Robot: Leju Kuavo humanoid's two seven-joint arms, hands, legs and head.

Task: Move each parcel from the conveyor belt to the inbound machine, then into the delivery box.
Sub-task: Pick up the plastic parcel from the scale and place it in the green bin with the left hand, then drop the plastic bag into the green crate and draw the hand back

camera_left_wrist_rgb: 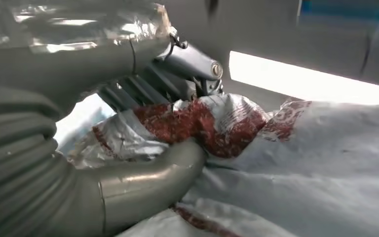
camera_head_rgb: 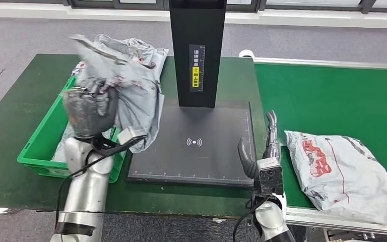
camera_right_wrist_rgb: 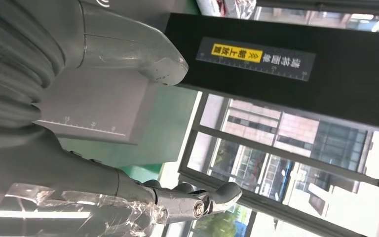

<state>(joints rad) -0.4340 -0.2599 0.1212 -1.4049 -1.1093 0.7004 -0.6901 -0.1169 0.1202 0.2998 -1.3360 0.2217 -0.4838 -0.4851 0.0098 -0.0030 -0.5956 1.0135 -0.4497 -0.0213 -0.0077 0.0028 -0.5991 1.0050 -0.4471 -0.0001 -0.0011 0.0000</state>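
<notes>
the left robot hand (camera_head_rgb: 89, 112) grips a crumpled grey parcel (camera_head_rgb: 131, 80) with red print, holding it up over the green delivery box (camera_head_rgb: 40, 146) at the bench's (camera_head_rgb: 20, 101) left edge; the left wrist view shows the thumb and dark fingers (camera_left_wrist_rgb: 143, 89) pinching a fold of the bag's film. the parcel's lower end hangs past the left edge of the black inbound machine's plate (camera_head_rgb: 201, 151) (the plate carries a white wireless mark at its centre, and a ruler scale along its edges). the machine's black column (camera_head_rgb: 197, 50) rises from the plate's far edge, with a yellow and white label on its front. the right robot hand (camera_head_rgb: 264, 146) holds nothing, its fingers straight and apart, standing just off the plate's right edge, between the plate and the green conveyor belt (camera_head_rgb: 332, 91). a second white parcel (camera_head_rgb: 342, 171) with red print lies flat on the belt's near part, beside the right robot hand but not touching it.
</notes>
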